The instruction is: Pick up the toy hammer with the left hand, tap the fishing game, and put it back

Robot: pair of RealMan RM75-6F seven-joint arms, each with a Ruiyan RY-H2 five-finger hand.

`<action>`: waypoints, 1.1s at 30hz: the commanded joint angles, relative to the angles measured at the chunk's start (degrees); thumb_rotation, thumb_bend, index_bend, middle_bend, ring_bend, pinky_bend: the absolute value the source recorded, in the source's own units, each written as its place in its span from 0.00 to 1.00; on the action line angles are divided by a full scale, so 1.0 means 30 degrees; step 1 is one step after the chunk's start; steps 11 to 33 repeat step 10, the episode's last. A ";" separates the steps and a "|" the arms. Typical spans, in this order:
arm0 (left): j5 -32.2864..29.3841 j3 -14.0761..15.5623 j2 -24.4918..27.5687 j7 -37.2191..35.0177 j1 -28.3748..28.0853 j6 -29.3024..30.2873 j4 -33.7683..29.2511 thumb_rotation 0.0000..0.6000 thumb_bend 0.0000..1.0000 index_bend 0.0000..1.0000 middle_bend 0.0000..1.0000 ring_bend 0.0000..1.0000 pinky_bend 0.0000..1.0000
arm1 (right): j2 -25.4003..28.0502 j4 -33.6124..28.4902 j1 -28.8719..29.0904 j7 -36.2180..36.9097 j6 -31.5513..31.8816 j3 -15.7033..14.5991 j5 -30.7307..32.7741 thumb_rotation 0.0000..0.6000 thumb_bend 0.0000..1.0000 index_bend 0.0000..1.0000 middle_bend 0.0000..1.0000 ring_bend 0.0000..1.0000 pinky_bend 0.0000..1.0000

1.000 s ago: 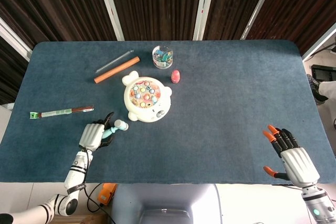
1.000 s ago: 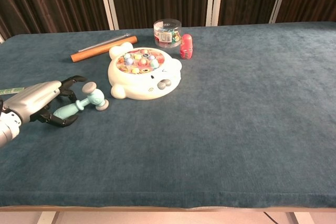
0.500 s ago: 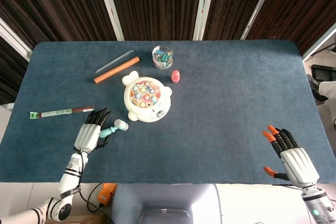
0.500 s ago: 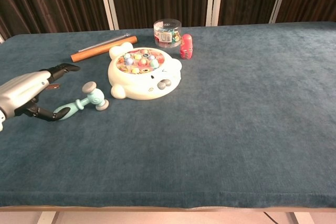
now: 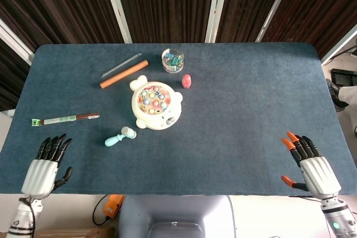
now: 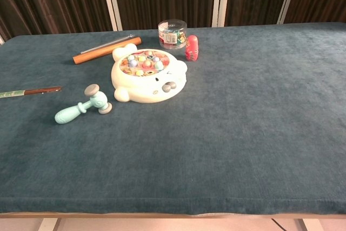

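On the blue table (image 5: 234,110), the toy hammer (image 5: 120,136) lies released; the left hand (image 5: 46,165) has withdrawn to the near-left corner, fingers spread, and the right hand (image 5: 311,164) is likewise spread and empty.

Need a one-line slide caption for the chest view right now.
Toy hammer lies released on the blue table beside the fishing game; neither hand appears in this view.

Even, diffuse light is falling from above, both views looking bright and sharp. Soft, short shadows are sitting under the toy hammer (image 6: 81,107) and fishing game (image 6: 148,75). Table (image 5: 251,110) edges are bowing slightly in the head view. Dark backdrop is staying dim.
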 commanded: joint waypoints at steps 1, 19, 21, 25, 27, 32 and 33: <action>0.0896 0.1014 0.0878 -0.1721 0.1188 0.0776 0.0156 1.00 0.40 0.05 0.00 0.00 0.00 | -0.0200 -0.0053 0.0055 -0.0488 -0.0243 -0.0018 0.0060 1.00 0.33 0.00 0.00 0.00 0.00; 0.1089 0.0214 0.0736 -0.2680 0.1252 0.0685 0.0617 1.00 0.40 0.05 0.00 0.00 0.00 | -0.0585 -0.0080 0.0096 -0.1412 -0.0624 -0.0027 0.0296 1.00 0.33 0.00 0.00 0.00 0.00; 0.1089 0.0214 0.0736 -0.2680 0.1252 0.0685 0.0617 1.00 0.40 0.05 0.00 0.00 0.00 | -0.0585 -0.0080 0.0096 -0.1412 -0.0624 -0.0027 0.0296 1.00 0.33 0.00 0.00 0.00 0.00; 0.1089 0.0214 0.0736 -0.2680 0.1252 0.0685 0.0617 1.00 0.40 0.05 0.00 0.00 0.00 | -0.0585 -0.0080 0.0096 -0.1412 -0.0624 -0.0027 0.0296 1.00 0.33 0.00 0.00 0.00 0.00; 0.1089 0.0214 0.0736 -0.2680 0.1252 0.0685 0.0617 1.00 0.40 0.05 0.00 0.00 0.00 | -0.0585 -0.0080 0.0096 -0.1412 -0.0624 -0.0027 0.0296 1.00 0.33 0.00 0.00 0.00 0.00; 0.1089 0.0214 0.0736 -0.2680 0.1252 0.0685 0.0617 1.00 0.40 0.05 0.00 0.00 0.00 | -0.0585 -0.0080 0.0096 -0.1412 -0.0624 -0.0027 0.0296 1.00 0.33 0.00 0.00 0.00 0.00; 0.1089 0.0214 0.0736 -0.2680 0.1252 0.0685 0.0617 1.00 0.40 0.05 0.00 0.00 0.00 | -0.0585 -0.0080 0.0096 -0.1412 -0.0624 -0.0027 0.0296 1.00 0.33 0.00 0.00 0.00 0.00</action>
